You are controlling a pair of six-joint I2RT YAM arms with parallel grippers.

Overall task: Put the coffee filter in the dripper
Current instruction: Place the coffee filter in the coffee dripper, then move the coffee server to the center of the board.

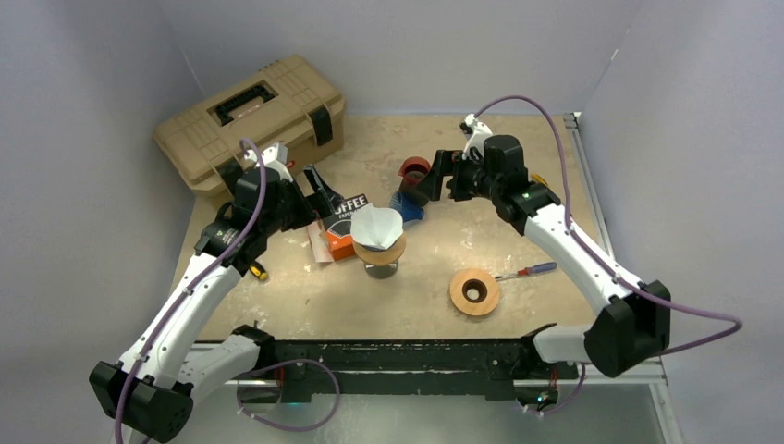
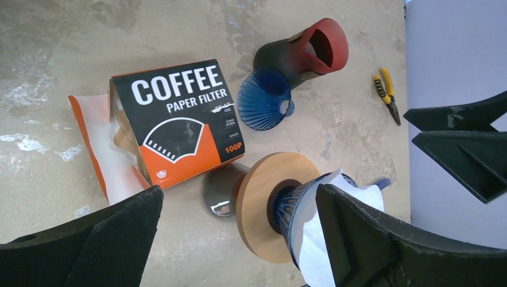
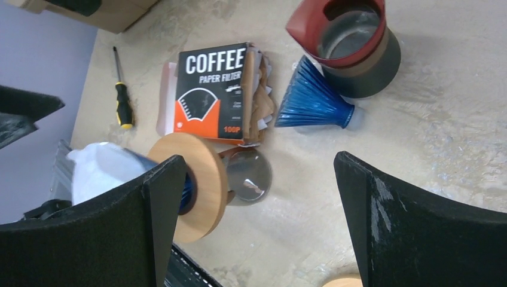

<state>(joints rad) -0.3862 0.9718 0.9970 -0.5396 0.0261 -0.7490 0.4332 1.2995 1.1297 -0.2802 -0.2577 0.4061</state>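
Observation:
A white paper coffee filter [image 1: 377, 225] sits inside a blue ribbed dripper [image 2: 288, 206], its edge standing above the rim. The dripper has a wooden collar [image 1: 392, 251] and stands on a smoky glass cup [image 1: 381, 270]. The filter also shows in the left wrist view [image 2: 312, 239] and in the right wrist view [image 3: 98, 173]. My left gripper [image 1: 319, 192] is open and empty, just left of the dripper, above the orange-and-black filter box [image 1: 337, 227]. My right gripper [image 1: 428, 185] is open and empty, behind and to the right of the dripper.
A second blue dripper [image 1: 407, 205] lies on its side by a red-and-black cup [image 1: 414, 169]. A spare wooden collar [image 1: 474, 291] and a screwdriver [image 1: 527, 271] lie front right. A tan toolbox [image 1: 250, 120] stands back left. A yellow-handled screwdriver [image 1: 257, 268] and pliers [image 2: 385, 92] lie nearby.

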